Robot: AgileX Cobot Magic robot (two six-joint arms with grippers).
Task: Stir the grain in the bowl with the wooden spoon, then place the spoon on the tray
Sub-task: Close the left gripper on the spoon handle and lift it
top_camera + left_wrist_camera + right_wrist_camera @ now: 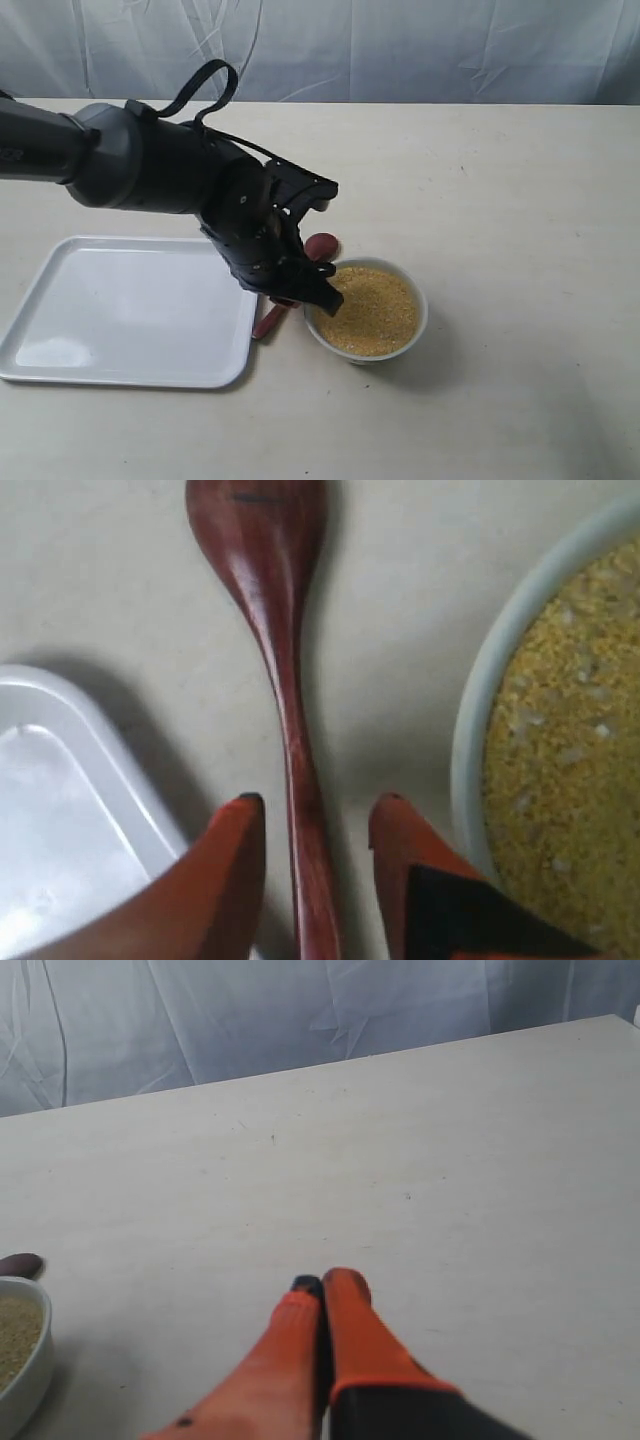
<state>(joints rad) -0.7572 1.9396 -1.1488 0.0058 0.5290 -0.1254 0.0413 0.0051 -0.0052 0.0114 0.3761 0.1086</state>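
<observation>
In the exterior view there is one tray (130, 300), one bowl (421, 308) and one wooden spoon (322, 247), all on a pale table (500, 200) before a creased grey cloth backdrop (400, 50). The tray lies flat at the left, and the bowl stands well to its right, filled nearly to the rim with the grain (372, 312). The spoon lies on the table in the gap between them, with its oval end toward the backdrop and its handle end just beside the tray's near right corner. One dark arm reaches in from the left, and its left gripper (305, 295) hangs low over the spoon, hiding the middle of the handle. A pale mark on the arm's casing at the picture's edge is too small to read. In the left wrist view the single spoon (290, 710) runs lengthwise between two orange fingers (235, 880). The left gripper (315, 815) is spread, and a strip of table shows on each side of the handle. The tray's corner (60, 820) lies on one side, the bowl's rim (490, 700) and grain (570, 730) on the other. A short dark mark on the spoon's oval end is too blurred to read. In the right wrist view the right gripper (322, 1285) has its two orange fingers (350, 1330) pressed together with nothing between them, above bare table (400, 1160). Well apart from it, at the picture's edge, are a slice of the bowl (35, 1360) with grain (12, 1335) and the spoon's tip (20, 1263).
</observation>
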